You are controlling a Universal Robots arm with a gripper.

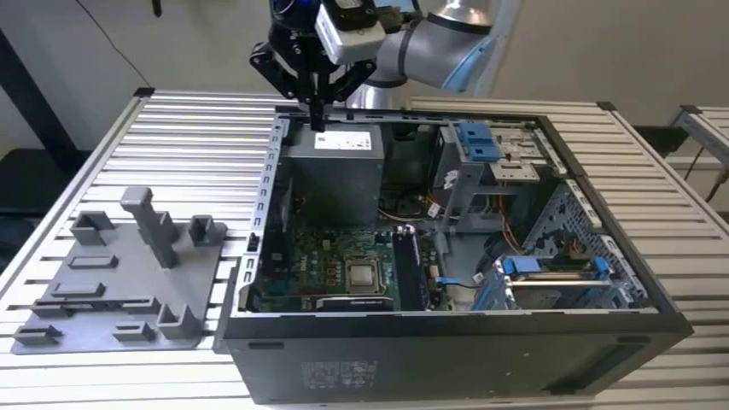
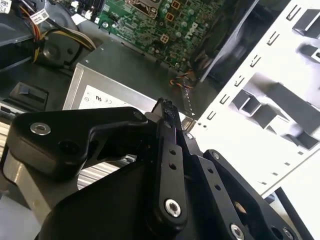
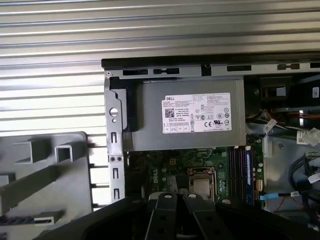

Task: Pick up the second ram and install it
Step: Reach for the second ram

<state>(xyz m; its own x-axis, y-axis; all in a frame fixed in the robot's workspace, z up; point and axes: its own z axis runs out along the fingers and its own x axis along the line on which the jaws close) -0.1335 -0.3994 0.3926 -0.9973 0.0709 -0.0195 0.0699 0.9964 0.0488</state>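
Note:
My gripper [image 1: 317, 125] hangs shut above the back edge of the open computer case [image 1: 456, 318], over the grey power supply [image 1: 333, 171]. Its dark fingers [image 2: 167, 112] meet in one thin blade in the second wrist view, and I see nothing between them. Down on the green motherboard [image 1: 330, 256], dark memory sticks [image 1: 405, 260] stand upright in the slots beside the processor socket [image 1: 362, 275]. The first wrist view also shows these sticks [image 3: 240, 170]. I cannot tell which one is the second ram.
A grey plastic fixture [image 1: 114, 286] with upright posts lies on the slatted table at the exterior view's left of the case. Blue-latched drive bays [image 1: 490, 145] and loose cables [image 1: 439, 209] fill the case's other side. The power supply [image 3: 190, 120] sits directly below the wrist.

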